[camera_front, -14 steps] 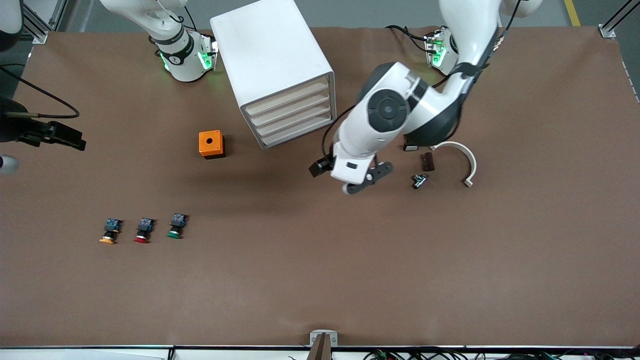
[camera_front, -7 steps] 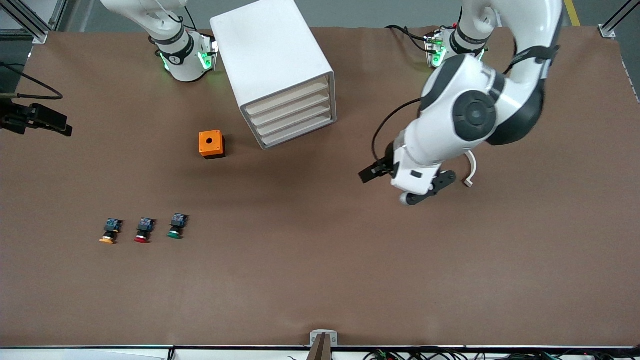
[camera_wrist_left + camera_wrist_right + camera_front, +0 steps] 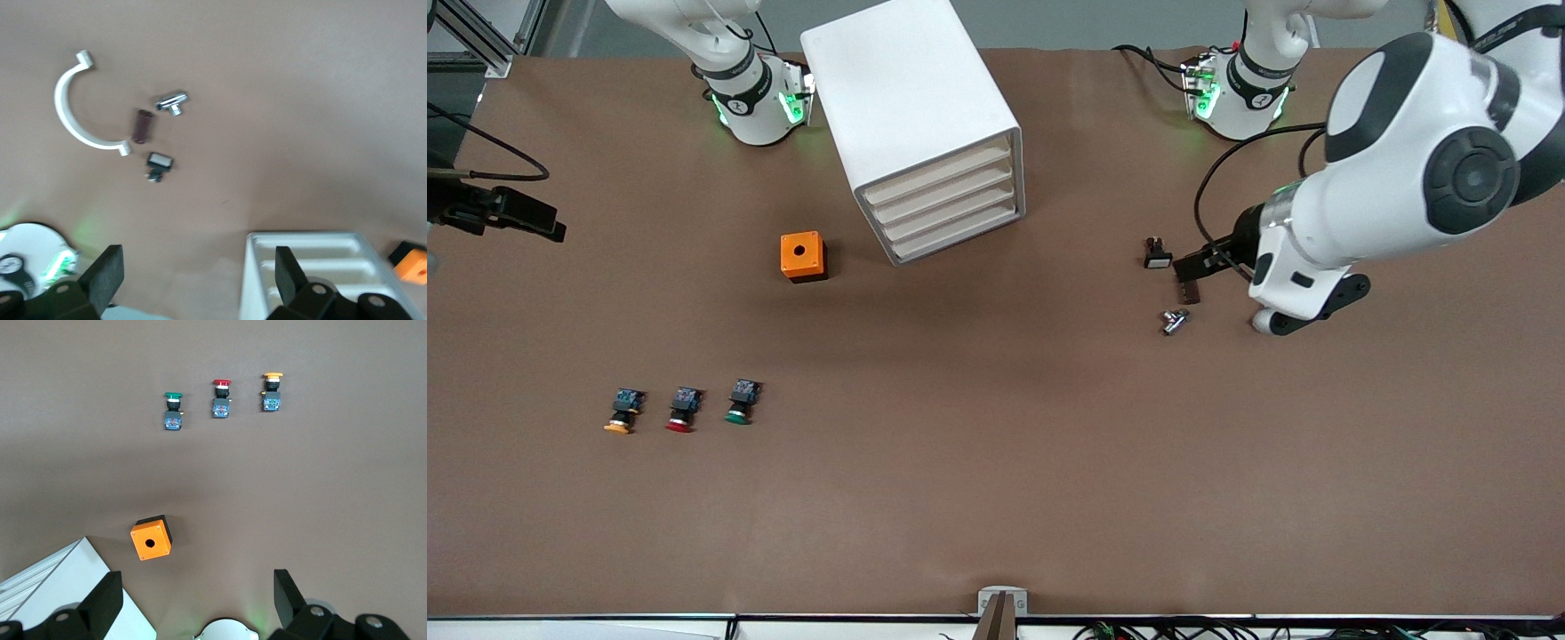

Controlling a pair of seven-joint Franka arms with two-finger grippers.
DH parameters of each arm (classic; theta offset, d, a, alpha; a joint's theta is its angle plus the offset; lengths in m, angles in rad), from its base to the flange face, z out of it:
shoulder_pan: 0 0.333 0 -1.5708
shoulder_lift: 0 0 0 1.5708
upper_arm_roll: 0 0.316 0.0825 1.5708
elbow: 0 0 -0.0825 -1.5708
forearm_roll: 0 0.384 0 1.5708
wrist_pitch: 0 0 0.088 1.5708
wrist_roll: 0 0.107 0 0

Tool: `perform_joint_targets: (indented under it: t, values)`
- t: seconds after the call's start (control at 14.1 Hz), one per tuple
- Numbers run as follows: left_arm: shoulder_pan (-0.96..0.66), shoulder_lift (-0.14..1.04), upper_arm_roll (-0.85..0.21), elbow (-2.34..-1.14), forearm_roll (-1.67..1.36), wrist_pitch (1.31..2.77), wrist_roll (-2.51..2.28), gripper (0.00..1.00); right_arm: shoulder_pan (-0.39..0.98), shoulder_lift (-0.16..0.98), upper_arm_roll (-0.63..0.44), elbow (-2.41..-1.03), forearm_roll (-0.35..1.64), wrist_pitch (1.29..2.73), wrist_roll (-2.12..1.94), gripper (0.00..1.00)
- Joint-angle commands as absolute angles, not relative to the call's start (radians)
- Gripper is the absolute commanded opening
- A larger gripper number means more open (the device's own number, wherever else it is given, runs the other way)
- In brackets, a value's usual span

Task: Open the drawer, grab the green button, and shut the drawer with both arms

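Observation:
The white cabinet (image 3: 911, 107) stands near the robots' bases, and all four drawers are shut. The lowest drawer (image 3: 960, 234) is flush with the others. The green-capped button (image 3: 738, 404) lies on the table well nearer the front camera, toward the right arm's end; it also shows in the right wrist view (image 3: 173, 410). My left gripper (image 3: 198, 261) is open and empty, high over the table near small loose parts. My right gripper (image 3: 197, 583) is open and empty, high over the table near its base; its hand (image 3: 507, 213) shows at the edge of the front view.
A red-capped button (image 3: 681, 411) and an orange-capped button (image 3: 622, 412) lie beside the green one. An orange box (image 3: 803, 256) sits beside the cabinet's front. A small black-and-white part (image 3: 1158, 256), a brown piece (image 3: 1187, 291), a metal fitting (image 3: 1174, 321) and a white half-ring (image 3: 67, 113) lie under the left arm.
The left arm has swung away from in front of the cabinet toward its own end of the table, hiding the white half-ring from the front view. The right hand has shifted slightly at the view's edge.

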State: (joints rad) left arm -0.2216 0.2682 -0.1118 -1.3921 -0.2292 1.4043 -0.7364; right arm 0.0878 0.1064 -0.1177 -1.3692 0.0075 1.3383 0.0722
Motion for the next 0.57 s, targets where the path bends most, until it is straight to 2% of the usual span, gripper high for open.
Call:
perform_joint_targets:
  t: [0.0,0.28,0.5]
  values:
    - [-0.221,0.138,-0.029,-1.526,-0.227,1.365,-0.608,1.0,0.052,0.049,-0.109,-1.433,0.026,1.371,0.042,1.0]
    - [-0.213,-0.044,0.122,-1.727,-0.209,1.367,-0.323,1.0,0.009,0.015,-0.107,-1.456,0.031,1.37,-0.026,1.0]
    - [-0.147,-0.089,0.13,-1.785,-0.149,1.376,-0.207,1.0,0.012,-0.067,-0.109,-1.569,0.031,1.426,-0.028,1.0]
